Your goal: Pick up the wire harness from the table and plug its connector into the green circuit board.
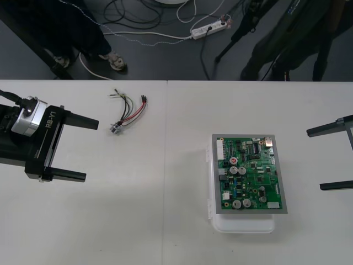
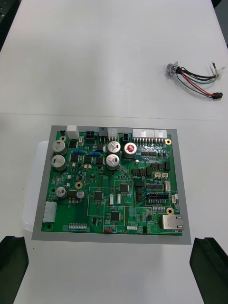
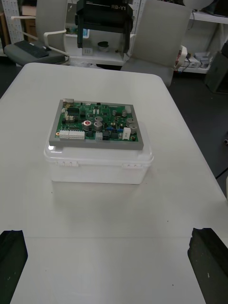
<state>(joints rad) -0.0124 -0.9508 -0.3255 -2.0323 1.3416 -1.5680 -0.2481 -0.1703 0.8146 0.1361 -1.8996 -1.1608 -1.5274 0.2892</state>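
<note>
The wire harness lies loose on the table's far left part, its round metal socket nearer me and its small black plug farther off. The green circuit board sits on its white base right of centre. My left gripper stands open at the left side, just short of the harness and touching nothing. My right gripper is open at the right edge, beside the board. In the right wrist view the board lies before the open fingers, with the harness beyond it.
A seam runs down the middle of the light table. Bare tabletop separates the harness from the board. From the left wrist the board on its base stands ahead, and the other gripper is beyond it.
</note>
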